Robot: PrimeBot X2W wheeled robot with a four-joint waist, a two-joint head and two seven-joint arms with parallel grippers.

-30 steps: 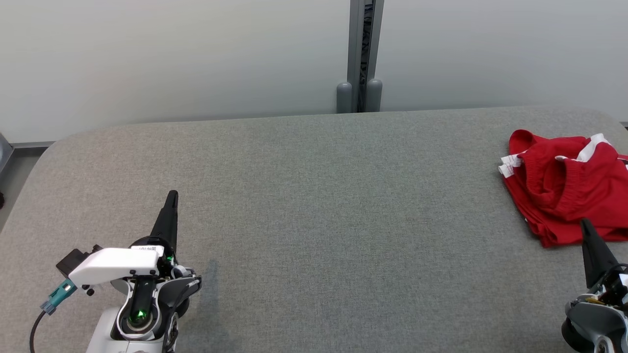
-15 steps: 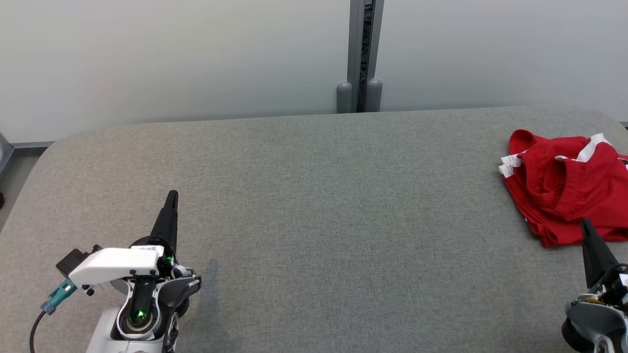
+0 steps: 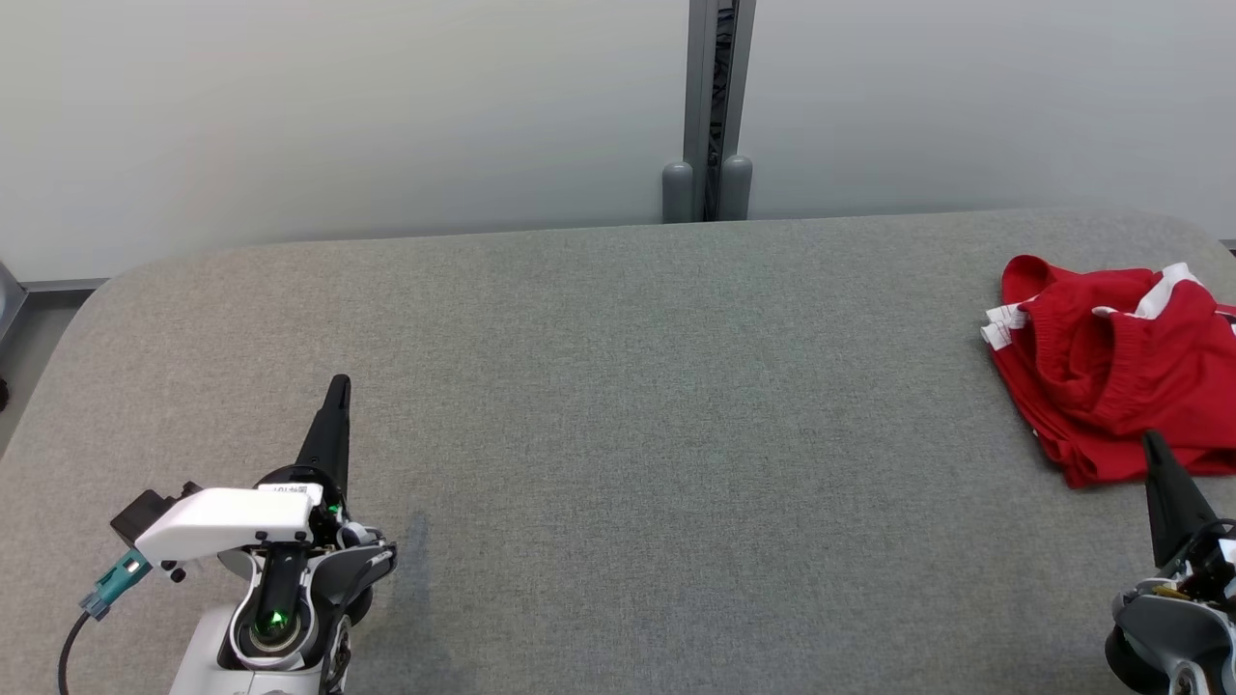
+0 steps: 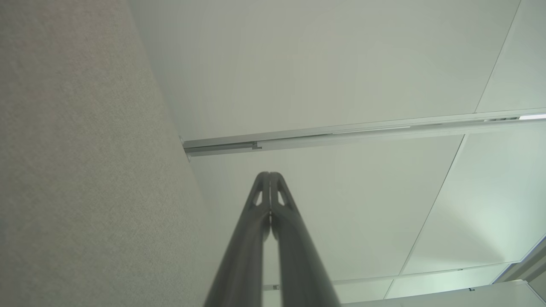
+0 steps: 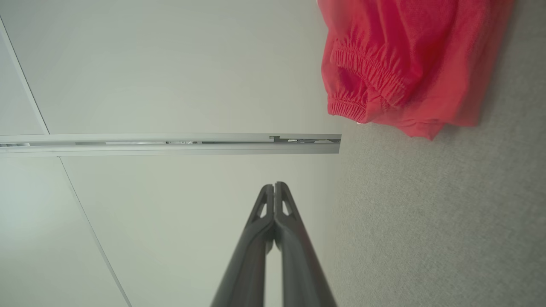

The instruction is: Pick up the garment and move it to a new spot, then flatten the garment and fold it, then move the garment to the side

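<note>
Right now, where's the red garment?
In the head view, the red garment lies crumpled at the far right of the grey table, just ahead of the right gripper and far from the left gripper.

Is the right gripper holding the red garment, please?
No, the right gripper is shut on nothing; the garment lies crumpled on the table.

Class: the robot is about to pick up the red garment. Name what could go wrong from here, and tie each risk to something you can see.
1. The crumpled red fabric garment with white trim lies bunched in layers; a pinch may catch only one layer.
2. It sits near the right end of the grey cloth-covered table; a clumsy push could slide it off.
3. The right gripper has its fingers shut close to it; unopened, they would only shove cloth.
</note>
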